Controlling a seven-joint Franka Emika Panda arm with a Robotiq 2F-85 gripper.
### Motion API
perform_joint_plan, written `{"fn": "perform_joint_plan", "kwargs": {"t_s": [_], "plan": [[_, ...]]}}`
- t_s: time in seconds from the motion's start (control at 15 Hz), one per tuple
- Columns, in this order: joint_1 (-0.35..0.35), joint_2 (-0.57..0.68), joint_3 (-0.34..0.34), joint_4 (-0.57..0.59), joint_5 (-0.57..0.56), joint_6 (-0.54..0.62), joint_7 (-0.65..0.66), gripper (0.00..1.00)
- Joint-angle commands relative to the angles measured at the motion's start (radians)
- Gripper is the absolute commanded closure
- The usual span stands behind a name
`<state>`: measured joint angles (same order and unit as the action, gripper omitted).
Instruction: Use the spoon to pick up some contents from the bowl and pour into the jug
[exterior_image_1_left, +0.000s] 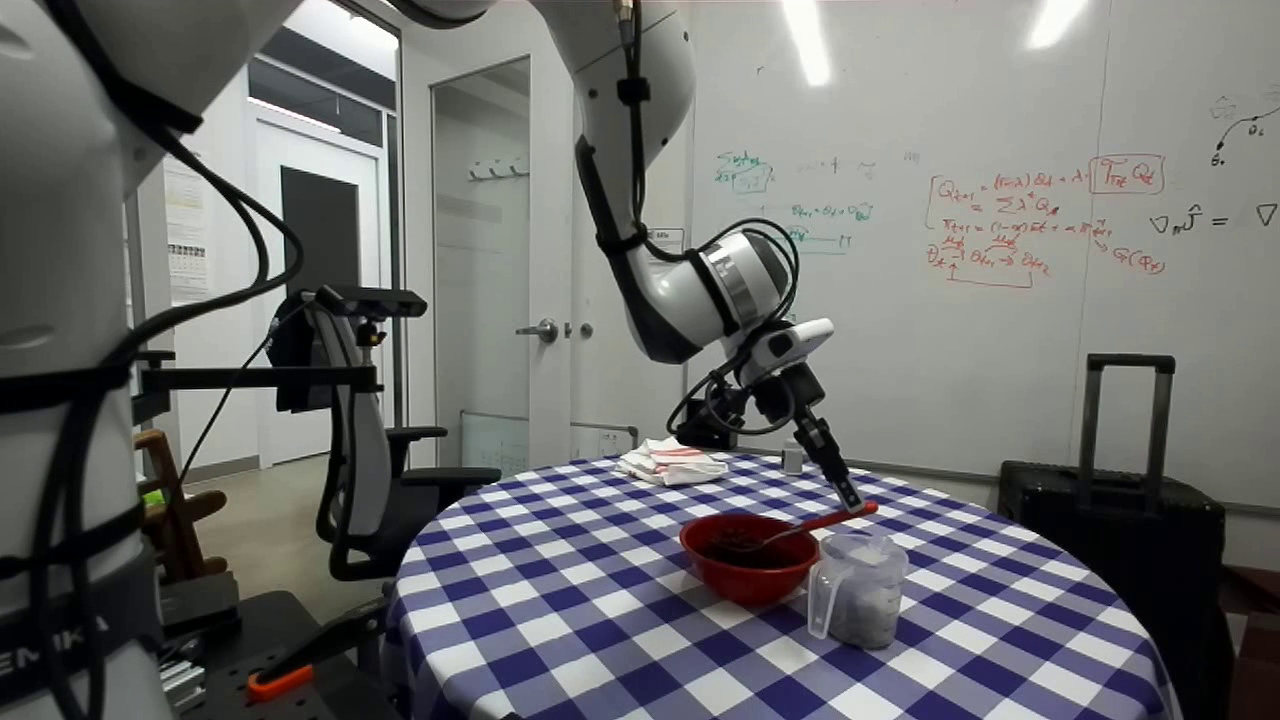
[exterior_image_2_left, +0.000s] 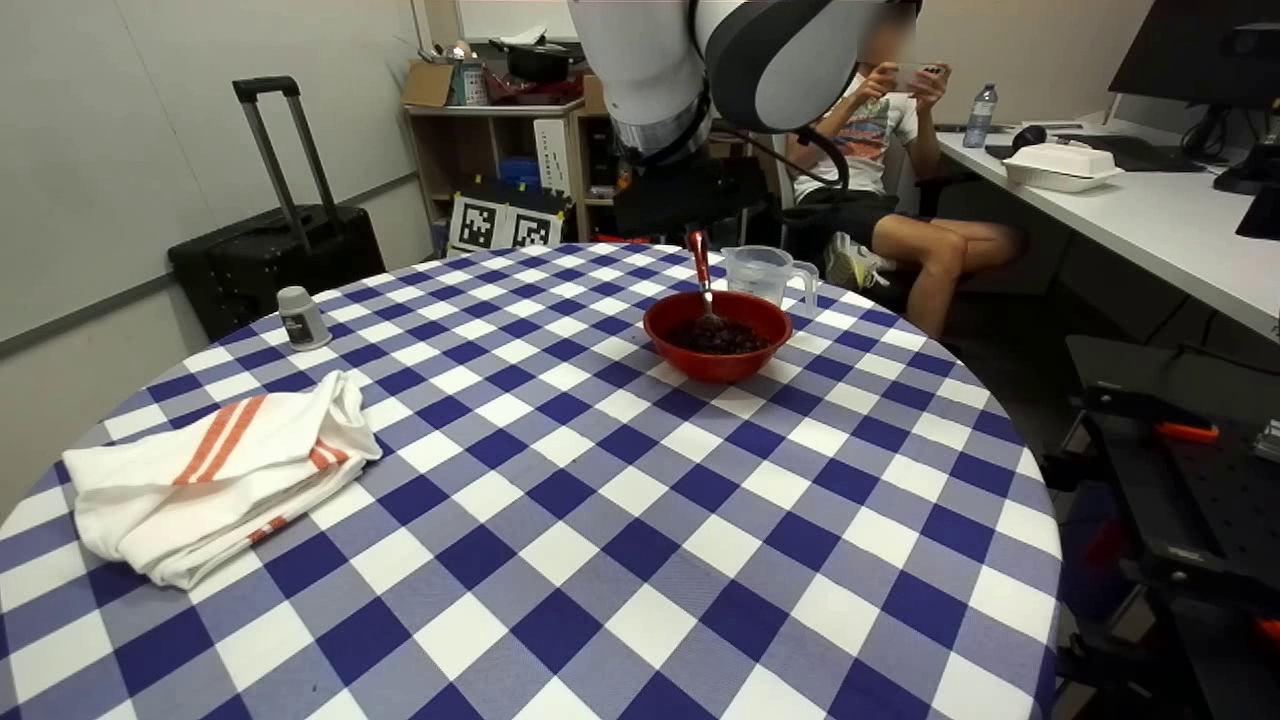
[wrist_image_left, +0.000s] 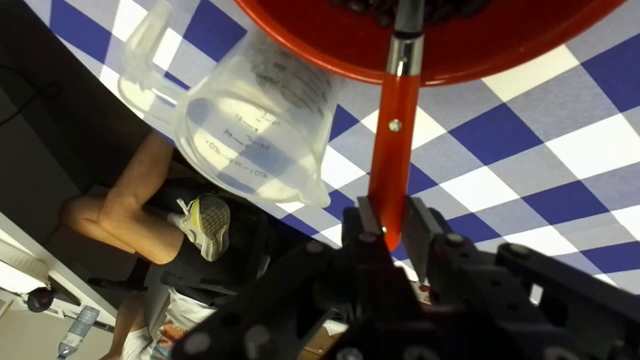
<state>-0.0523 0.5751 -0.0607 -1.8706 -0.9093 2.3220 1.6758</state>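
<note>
The spoon has a red handle (wrist_image_left: 395, 125) and a metal shaft; it also shows in both exterior views (exterior_image_1_left: 838, 518) (exterior_image_2_left: 700, 262). Its metal end rests among dark bean-like contents (exterior_image_2_left: 735, 342) in the red bowl (exterior_image_2_left: 715, 370) (exterior_image_1_left: 745, 585) (wrist_image_left: 450, 60). The handle slants up over the bowl's rim. My gripper (wrist_image_left: 389, 210) (exterior_image_1_left: 850, 500) is shut on the handle's end, with a finger at each side. The clear jug (wrist_image_left: 250, 135) (exterior_image_1_left: 870, 600) (exterior_image_2_left: 757, 272) stands upright close beside the bowl. No dark contents show in it.
The round table (exterior_image_2_left: 560, 600) has a blue-and-white checked cloth. A folded white towel with orange stripes (exterior_image_2_left: 220, 480) (exterior_image_1_left: 672, 462) and a small grey-white shaker (exterior_image_2_left: 303, 320) (exterior_image_1_left: 792, 457) lie away from the bowl. A person (exterior_image_2_left: 870, 140) sits beyond the table. A black suitcase (exterior_image_1_left: 1110, 530) stands beside it.
</note>
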Motion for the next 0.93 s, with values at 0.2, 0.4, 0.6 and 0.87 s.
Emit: {"fn": "perform_joint_plan", "kwargs": {"t_s": [0.2,0.4,0.6,0.87], "plan": [[0.006,-0.009,-0.038,0.017,0.105,0.043,-0.154,0.95],[0.013,-0.011,-0.057,0.036,0.122,0.050,-0.189,0.95],[0.017,-0.018,-0.071,0.048,0.125,0.051,-0.219,0.95],[0.013,-0.031,-0.074,0.052,0.141,0.058,-0.296,0.95]]}}
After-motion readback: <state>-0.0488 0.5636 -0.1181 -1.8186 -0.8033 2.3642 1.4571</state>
